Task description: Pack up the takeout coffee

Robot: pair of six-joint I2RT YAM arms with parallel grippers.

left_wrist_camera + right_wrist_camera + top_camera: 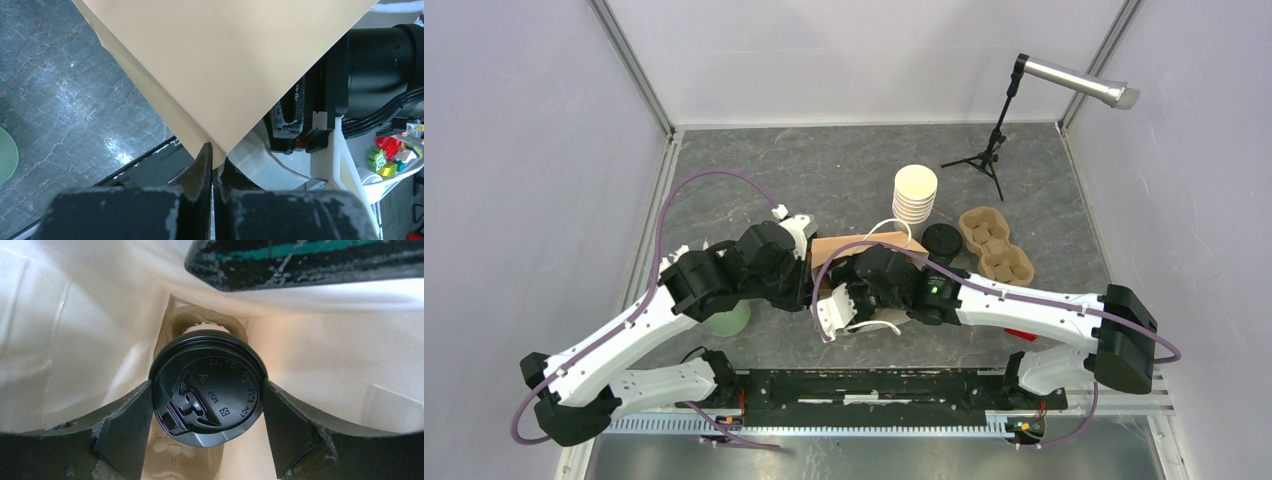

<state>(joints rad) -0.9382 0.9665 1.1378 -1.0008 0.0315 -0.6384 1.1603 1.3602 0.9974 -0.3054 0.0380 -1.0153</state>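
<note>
The takeout coffee cup [210, 395], of which only the round black plastic lid with raised lettering shows from above, sits inside the tan paper bag [75, 340], over a moulded beige pulp carrier [200, 322] lower in the bag; whether it is seated in a pocket I cannot tell; the right gripper [207, 397] reaches into the bag with its 2 black fingers [125, 425] spread wide and set against opposite sides of the lid, holding the cup; the left gripper [212, 160] is pinched tight on the bag's edge at a corner fold; in the top view both arms meet at the bag near the middle of the grey marbled table [824, 170]; just behind it stand a tall stack of lidless cream cups [914, 195], a pile of black lids [942, 242] and, further right, spare pulp carriers [996, 245]; a black tripod stand [989, 150] is at the far right; a pale green disc [727, 320] lies partly under the left arm.
</note>
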